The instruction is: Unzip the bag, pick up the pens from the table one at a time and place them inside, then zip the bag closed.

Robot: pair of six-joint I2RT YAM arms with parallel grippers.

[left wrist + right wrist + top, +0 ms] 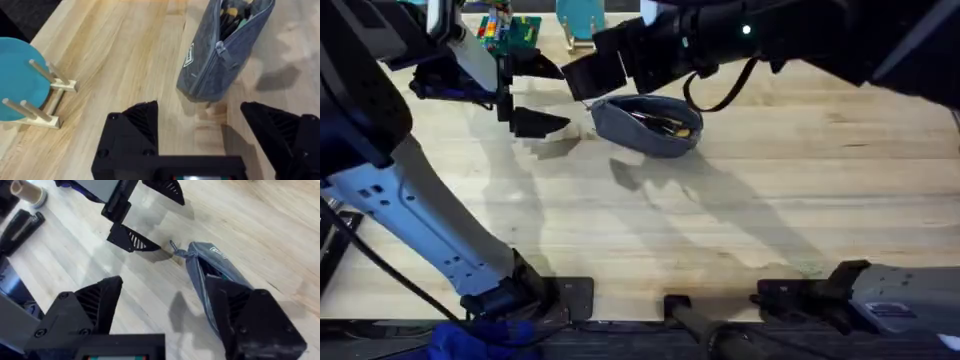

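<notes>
Overhead: both our arms crowd one open bag, pens already inside.

We see one table, one blue-grey bag at about twelve o'clock, unzipped, and in it several pens. Our left gripper at ten o'clock hangs wide and empty; our right gripper, equally wide, hangs well above the bag. Closing off-target could drag the pouch or miss the zipper pull.

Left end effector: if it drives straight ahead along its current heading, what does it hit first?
Most likely the bag. In the left wrist view the pouch stands just ahead of the open left end effector, between its fingers' line, zipper open with pens inside. Depth is unclear; bare table lies between.
</notes>
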